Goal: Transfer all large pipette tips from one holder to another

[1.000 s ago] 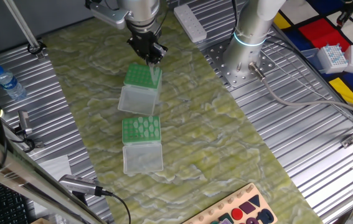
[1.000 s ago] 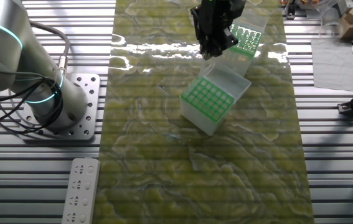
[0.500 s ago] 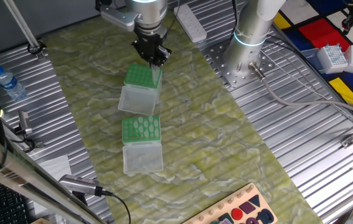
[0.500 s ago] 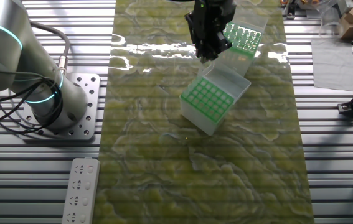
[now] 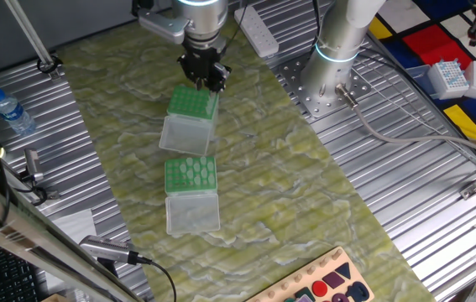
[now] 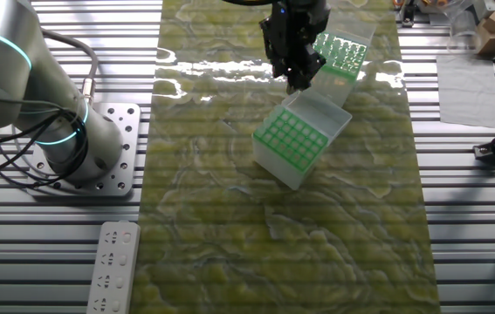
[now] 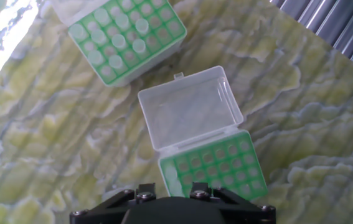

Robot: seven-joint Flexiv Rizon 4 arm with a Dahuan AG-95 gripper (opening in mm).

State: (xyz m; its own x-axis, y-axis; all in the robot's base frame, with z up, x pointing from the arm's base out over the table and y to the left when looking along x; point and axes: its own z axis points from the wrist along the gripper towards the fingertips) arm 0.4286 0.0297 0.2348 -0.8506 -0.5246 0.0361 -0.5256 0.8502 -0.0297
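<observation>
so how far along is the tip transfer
Hard to call. Several tips stand in the farther box; the nearer box, under the hand, looks nearly all empty holes. Whether the hand holds a tip is hidden, and which box is being filled is unclear.

A green marbled mat (image 5: 305, 210) covers the middle of the ribbed metal table (image 5: 405, 193). Left of the mat lies a water bottle (image 5: 11, 111); beyond its right edge, a white power strip (image 5: 257, 32). At the mat's near corner sits what may be a shape-sorting board (image 5: 321, 283).
</observation>
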